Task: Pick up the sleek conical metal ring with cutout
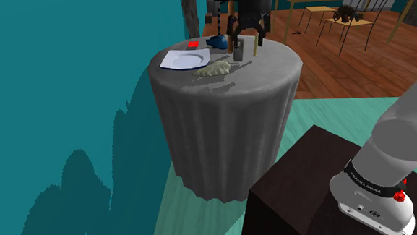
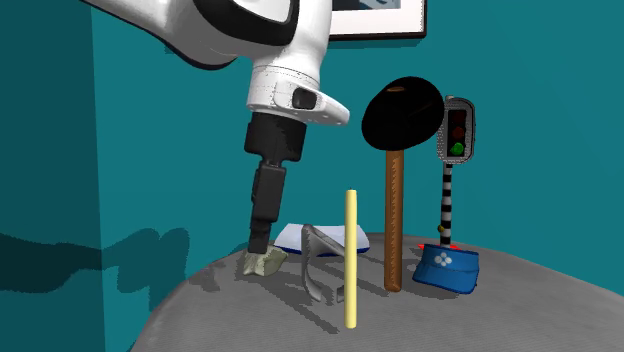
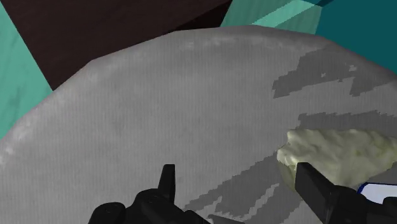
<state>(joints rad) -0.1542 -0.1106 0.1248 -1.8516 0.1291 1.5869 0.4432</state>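
The ring [image 2: 317, 262] is a grey metal band standing tilted on the round grey table [image 2: 520, 310], between a pale lump [image 2: 263, 262] and an upright yellow stick [image 2: 351, 258]. In the shoulder view the ring [image 1: 238, 53] is a small dark shape just below my black gripper [image 1: 247, 37]. My gripper [image 2: 256, 246] hangs low over the table beside the lump, at the second exterior view's left of the ring. In the wrist view the gripper [image 3: 238, 184] is open, with bare tabletop between its fingers and the lump [image 3: 337, 153] beyond one fingertip [image 3: 310, 181].
A brown-handled mallet with a black head [image 2: 394, 200], a toy traffic light [image 2: 457, 135] and a blue cap [image 2: 447, 268] stand behind the ring. A white plate [image 1: 185, 60] and a small red item [image 1: 193, 43] lie nearby. The dark stand [image 1: 311, 181] adjoins the table.
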